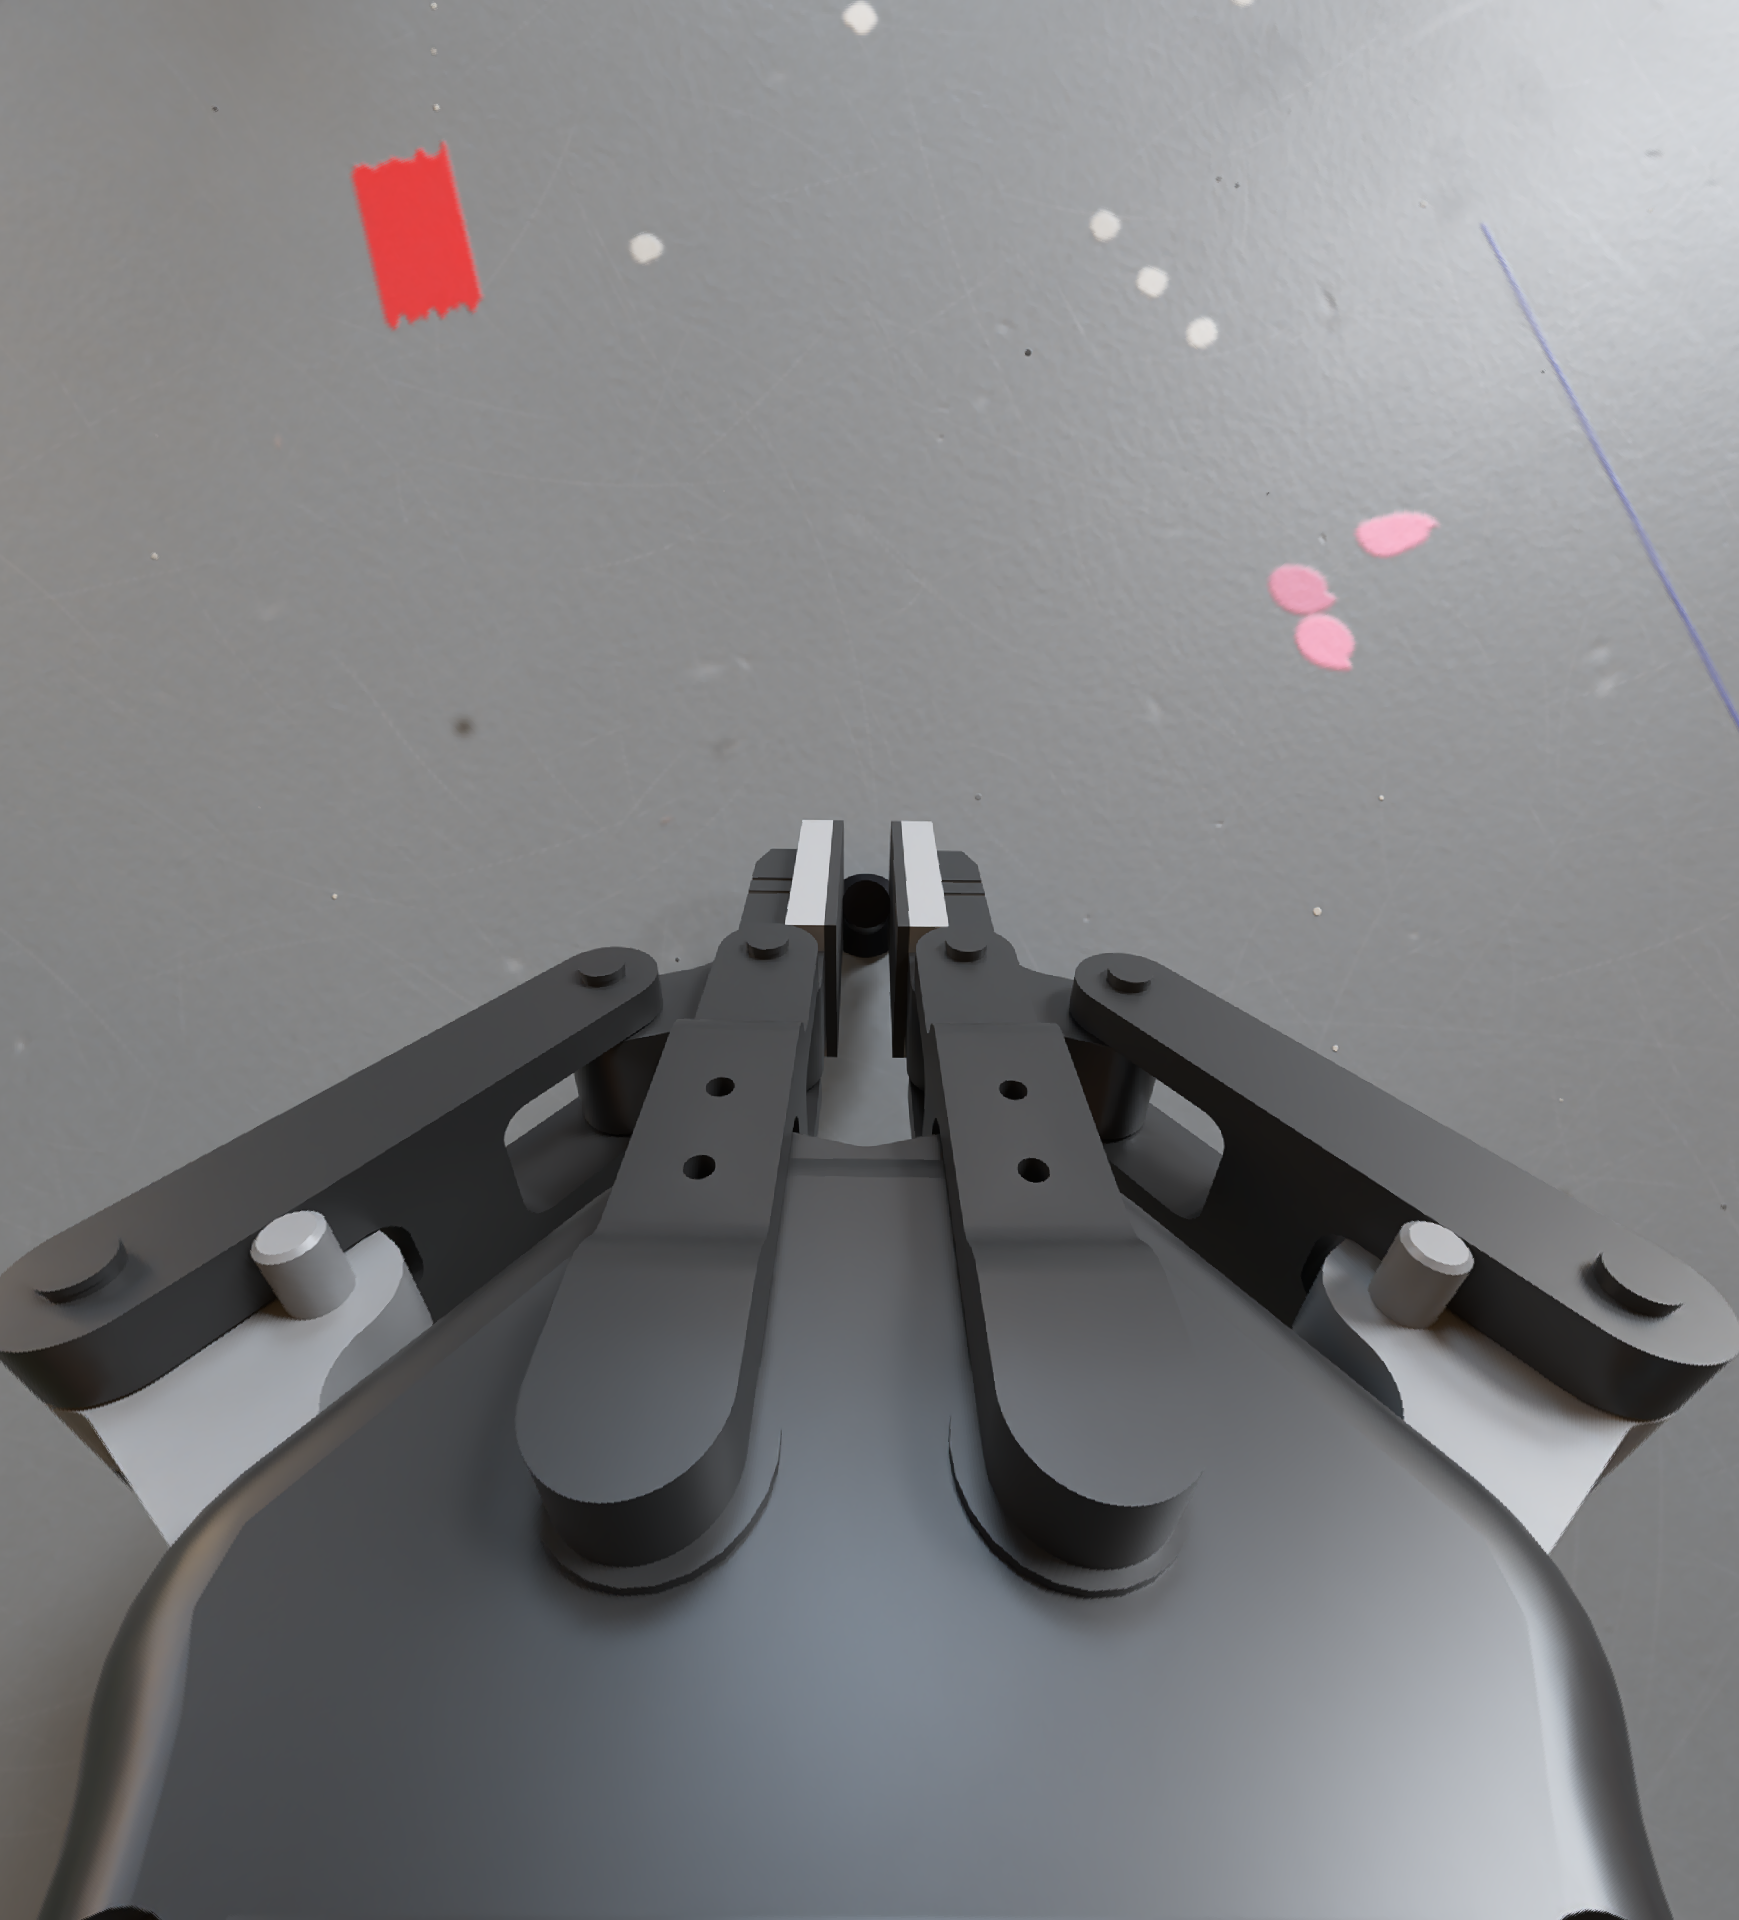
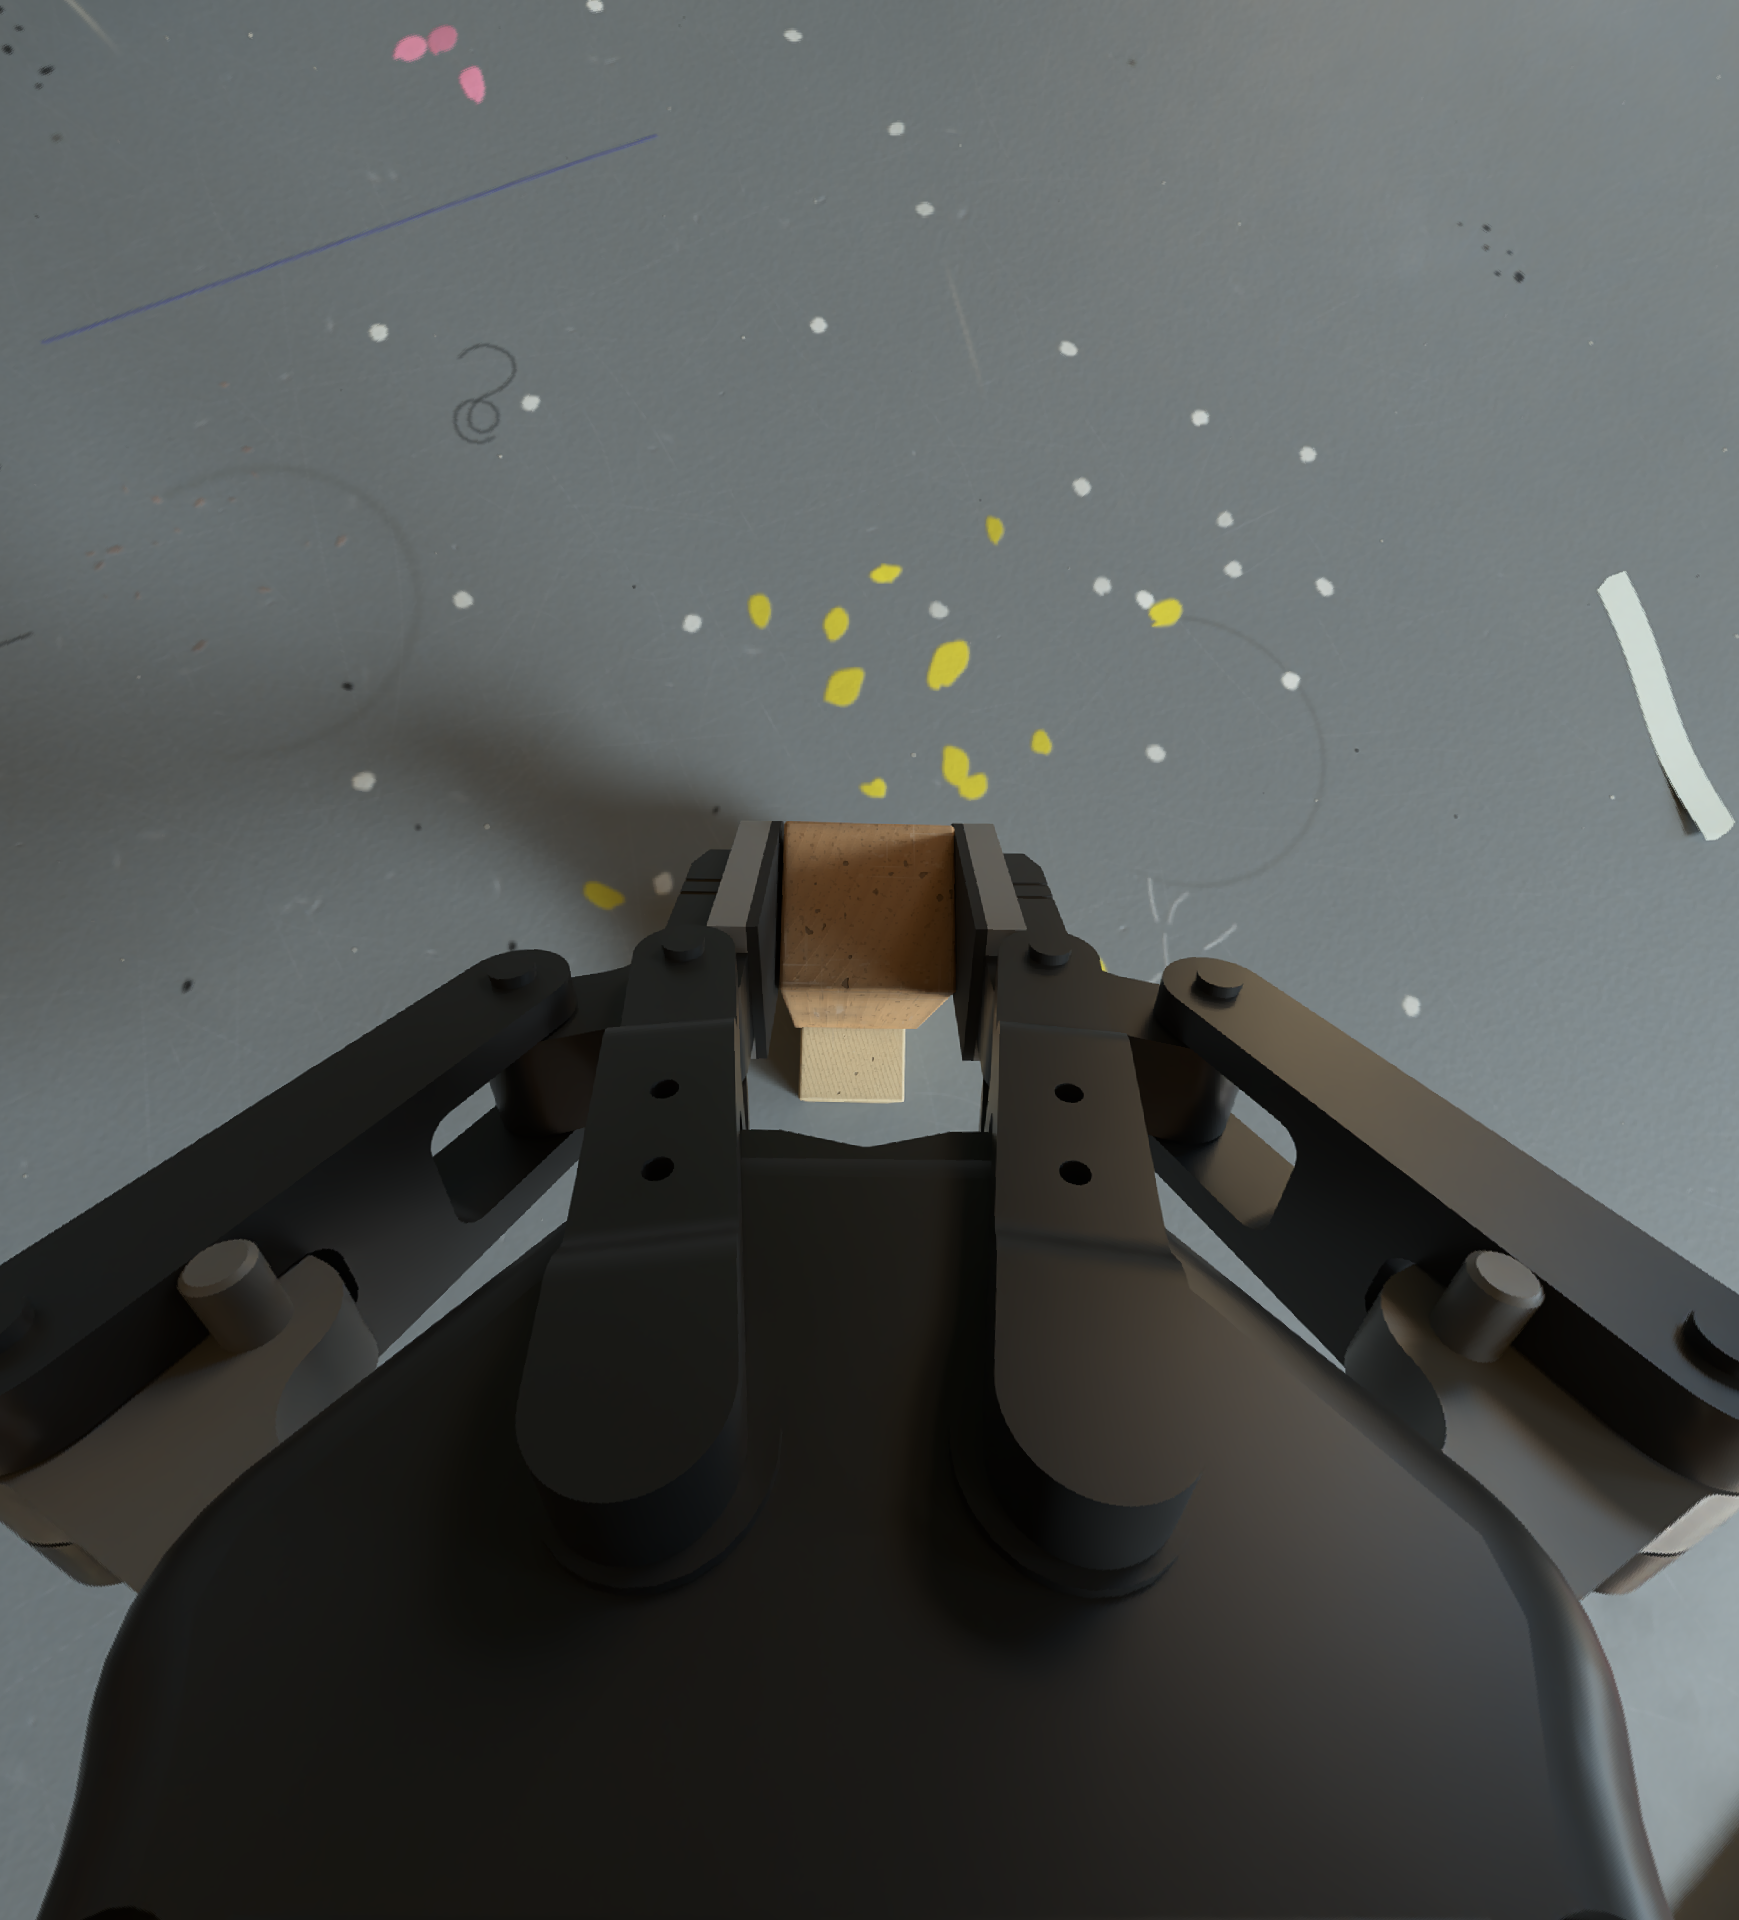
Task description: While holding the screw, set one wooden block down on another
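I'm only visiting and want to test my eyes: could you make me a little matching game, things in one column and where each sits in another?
Things:
1. screw
2. darker wooden block
3. paler wooden block
4. red tape

Places:
A. on the table, below the held block
B. between the fingers of the left gripper
C. flat on the grey table, far ahead of the left gripper
D. between the fingers of the right gripper

Pairs: 1-B, 2-D, 3-A, 4-C
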`<state>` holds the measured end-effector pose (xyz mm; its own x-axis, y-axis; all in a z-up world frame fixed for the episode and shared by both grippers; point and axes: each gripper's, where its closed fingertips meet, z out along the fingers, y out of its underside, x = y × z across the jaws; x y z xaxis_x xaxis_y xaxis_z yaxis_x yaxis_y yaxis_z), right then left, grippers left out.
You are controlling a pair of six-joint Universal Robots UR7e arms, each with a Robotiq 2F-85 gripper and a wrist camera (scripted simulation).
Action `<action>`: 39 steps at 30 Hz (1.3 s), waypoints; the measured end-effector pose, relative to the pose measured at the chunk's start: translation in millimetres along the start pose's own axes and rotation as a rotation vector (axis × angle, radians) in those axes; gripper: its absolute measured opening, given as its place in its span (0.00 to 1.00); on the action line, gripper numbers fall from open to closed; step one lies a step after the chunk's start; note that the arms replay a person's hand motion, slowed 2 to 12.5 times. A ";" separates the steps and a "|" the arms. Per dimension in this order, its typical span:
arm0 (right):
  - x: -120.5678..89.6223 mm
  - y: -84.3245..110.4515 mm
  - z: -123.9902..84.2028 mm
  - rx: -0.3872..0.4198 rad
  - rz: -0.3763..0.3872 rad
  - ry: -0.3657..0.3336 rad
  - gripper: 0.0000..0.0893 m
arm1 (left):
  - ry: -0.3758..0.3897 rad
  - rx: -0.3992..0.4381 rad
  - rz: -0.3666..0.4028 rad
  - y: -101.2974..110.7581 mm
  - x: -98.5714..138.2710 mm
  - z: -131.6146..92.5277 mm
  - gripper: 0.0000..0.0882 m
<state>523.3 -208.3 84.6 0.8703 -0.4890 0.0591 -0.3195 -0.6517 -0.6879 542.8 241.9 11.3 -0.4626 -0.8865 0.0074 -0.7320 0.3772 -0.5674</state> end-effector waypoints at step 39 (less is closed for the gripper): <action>-3.1 -16.2 -27.4 0.162 -0.008 0.083 0.55 | 0.091 0.295 0.112 -78.6 60.5 -50.4 0.09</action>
<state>515.4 -212.1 115.4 0.8362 -0.5352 0.1200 -0.2423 -0.5568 -0.7945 547.1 172.2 97.8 -0.5845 -0.8114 -0.0028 -0.5037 0.3655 -0.7827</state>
